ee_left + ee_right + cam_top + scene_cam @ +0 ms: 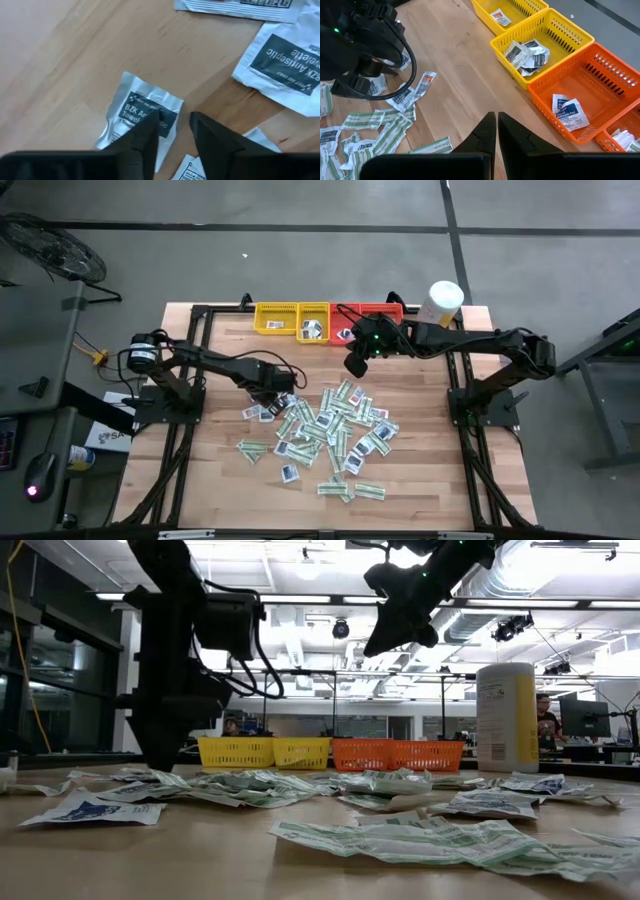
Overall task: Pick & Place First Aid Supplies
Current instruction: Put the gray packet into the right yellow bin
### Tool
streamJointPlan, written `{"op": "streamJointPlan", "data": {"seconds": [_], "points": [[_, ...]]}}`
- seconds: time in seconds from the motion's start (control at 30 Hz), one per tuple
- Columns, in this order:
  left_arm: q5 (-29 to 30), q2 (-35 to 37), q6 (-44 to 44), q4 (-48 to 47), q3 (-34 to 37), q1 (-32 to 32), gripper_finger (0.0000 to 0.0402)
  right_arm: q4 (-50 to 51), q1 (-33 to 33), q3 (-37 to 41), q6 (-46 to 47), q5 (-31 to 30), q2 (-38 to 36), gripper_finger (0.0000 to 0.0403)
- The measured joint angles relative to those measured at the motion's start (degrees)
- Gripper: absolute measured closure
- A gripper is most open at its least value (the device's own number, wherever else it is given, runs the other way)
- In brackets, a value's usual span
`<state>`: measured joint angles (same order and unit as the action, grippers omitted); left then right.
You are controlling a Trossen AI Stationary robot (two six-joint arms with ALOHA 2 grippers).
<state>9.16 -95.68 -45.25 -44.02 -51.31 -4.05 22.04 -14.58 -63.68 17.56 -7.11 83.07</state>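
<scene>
**Packets mostly still on the bench, a handful sorted**

Packets are what we are sorting, and most of them lie loose in a scattered heap across the middle of the bench: narrow white-and-green strips mixed with small white squares with dark centres. We judge the job to be at an early stage. A few packets already sit in the trays at the far edge: one in the first yellow tray, several in the second yellow tray, two in the orange tray, and a glimpse of more in the tray beyond it. Dozens remain on the wood.

Our left tool is down at the far-left fringe of the heap, its fingers half apart and straddling the edge of a small square towelette packet that lies flat on the bench. We cannot tell whether the fingers have pinched it yet; it looks like a grasp in the making rather than a finished one.

Our right tool hangs above the bench in front of the trays, fingers pressed together and nothing between them, so we take it as empty and free for another pick.

A tall white canister stands at the far right corner beside the trays, apart from the work.
</scene>
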Motion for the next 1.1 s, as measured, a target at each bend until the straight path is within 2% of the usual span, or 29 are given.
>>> {"op": "streamJointPlan", "data": {"seconds": [0.43,0.8,1.1], "points": [[0.19,-0.28,2.33,-1.16,-1.54,-0.07,0.0395,0.39,0.0,0.0,-0.04,0.02,0.0,0.0391],[0.64,-0.36,8.87,-2.03,-7.46,-0.11,0.04,2.62,0.01,0.0,0.04,1.35,0.0,0.0391],[1.93,-0.25,14.76,-10.17,-17.45,-0.11,0.0401,2.59,0.01,0.0,2.01,1.75,0.0,0.0391]]}}
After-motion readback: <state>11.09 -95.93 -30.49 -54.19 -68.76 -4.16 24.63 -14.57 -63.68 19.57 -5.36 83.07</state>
